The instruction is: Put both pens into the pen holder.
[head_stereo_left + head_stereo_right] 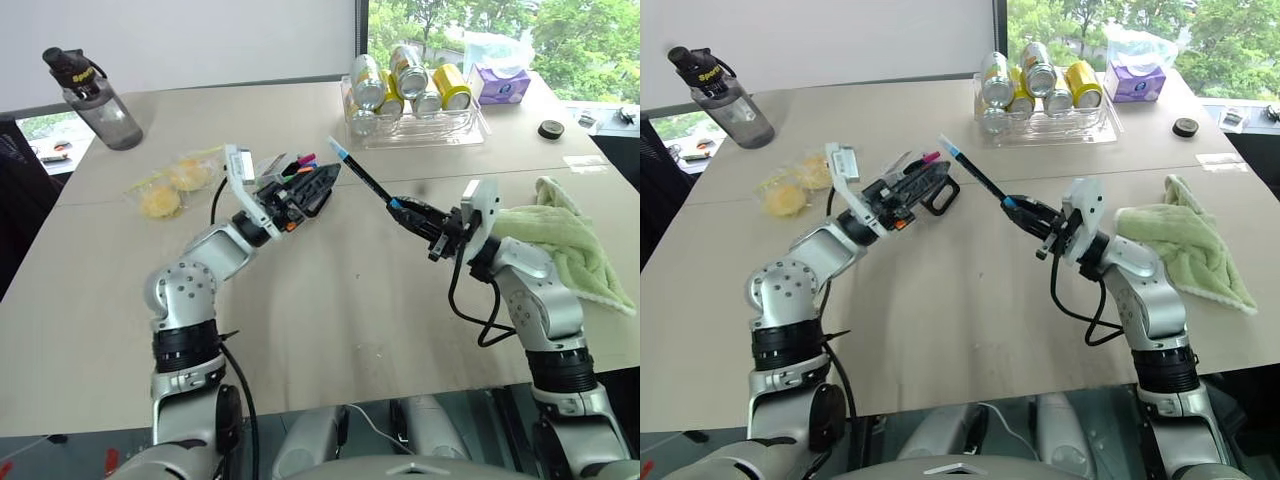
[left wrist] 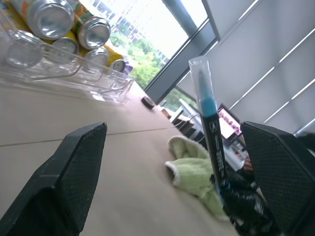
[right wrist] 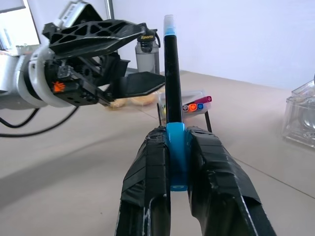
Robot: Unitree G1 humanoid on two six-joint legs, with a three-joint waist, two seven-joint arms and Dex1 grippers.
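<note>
right tool [image 1: 405, 211] gripping blue-capped pen [image 1: 360, 174] midair

pens [image 1: 360, 172] several — cans [image 1: 410, 78] 6 — bottle [image 1: 95, 97] 1 — towel [image 1: 565, 240] 1

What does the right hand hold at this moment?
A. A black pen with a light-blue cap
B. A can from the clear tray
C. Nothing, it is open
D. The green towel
A: the right hand is shut on the lower, light-blue end of the pen, whose capped tip points up toward the left hand.
</note>
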